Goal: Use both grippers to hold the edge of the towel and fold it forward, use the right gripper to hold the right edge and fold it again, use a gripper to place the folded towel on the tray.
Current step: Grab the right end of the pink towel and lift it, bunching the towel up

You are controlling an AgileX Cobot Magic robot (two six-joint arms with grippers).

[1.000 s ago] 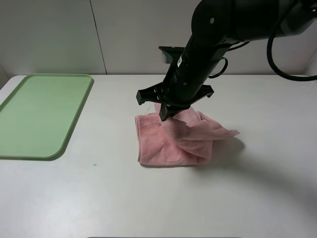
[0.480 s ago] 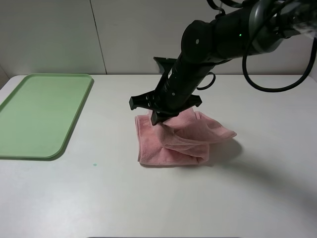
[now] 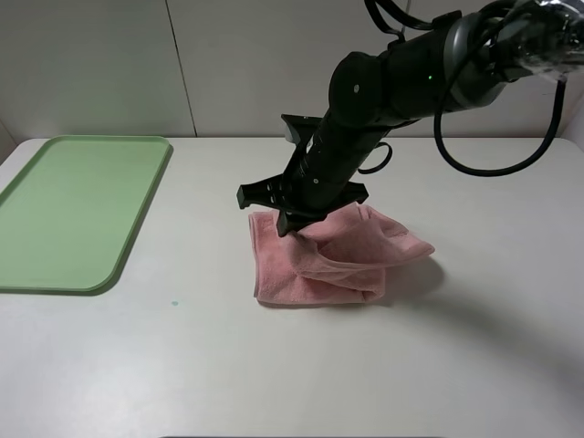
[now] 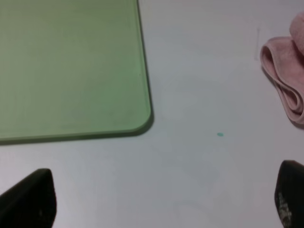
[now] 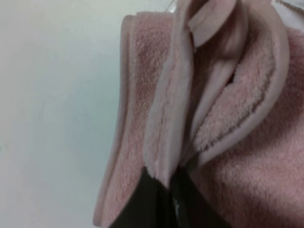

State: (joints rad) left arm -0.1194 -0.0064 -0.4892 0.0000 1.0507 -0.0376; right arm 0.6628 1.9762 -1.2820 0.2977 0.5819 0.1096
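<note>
Terry cloth nearest the front: pink towel (image 3: 315, 265) heaped in loose layers on the white table (image 3: 274, 383), near its middle, just beyond a small teal speck (image 3: 173, 303) and well apart from the tray. Looks light, limp and fluffy. Likely to sag and fall open under its own weight rather than keep a crease, so better laid down than dropped. Neither slippery nor fragile, with a pile rough enough to give jaws good friction. Untidy at present, with one flap poking out to the right and stacked edges showing at the front left.

Just behind and above the heap, right gripper (image 3: 290, 222), reaching across to the towel's left rear part, pressed together on a doubled ridge of hem (image 5: 164, 142). Seen close in the right wrist view as a thin band of cloth running down into the black tips.

Best taken much like that: at the stitched hem, through every layer at once, and deep enough to keep lower plies from trailing. For the carry to the tray, probably a bite across the whole stack near a folded side.

Left gripper (image 4: 159, 199) spread wide, holding nothing, over bare table between tray corner and towel; not to be seen in the high view.

Farther off to the left, light green tray (image 3: 82, 210), flat and low-rimmed. Beyond everything, pale wall (image 3: 237, 64).
</note>
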